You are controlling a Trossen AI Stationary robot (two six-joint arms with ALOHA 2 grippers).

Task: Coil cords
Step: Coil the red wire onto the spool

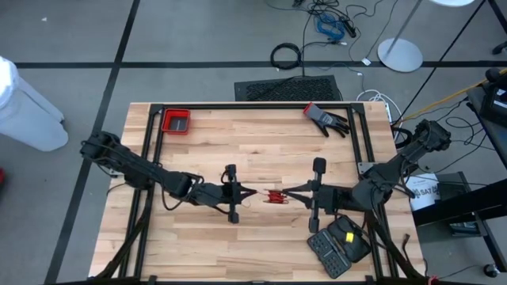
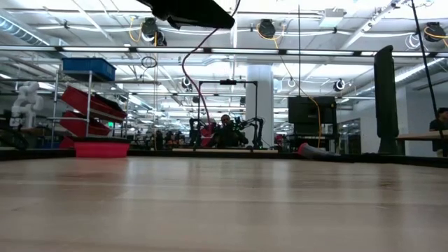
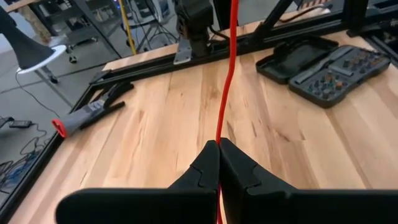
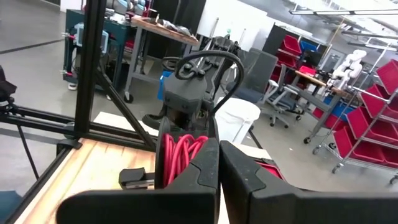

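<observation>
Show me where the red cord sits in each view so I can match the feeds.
High view: red cord mid-table, between the two tools.
Low view: thin red line curving down from the dark arm at the top.
Left wrist view: cord runs up from the shut left tool.
Right wrist view: coiled loops just past the shut right tool.
Shared landmark: wooden table.

The setting was a large robotics lab or industrial workshop. A wooden table [image 1: 238, 237] sat inside a black metal frame [image 1: 150, 127] on a grey concrete floor [image 1: 198, 32]. Beyond it stood shelving with red bins [image 2: 94, 105], a blue crate [image 2: 87, 68], rolling workbenches [image 4: 155, 28], ceiling lights and loose cables [image 1: 329, 24].
</observation>
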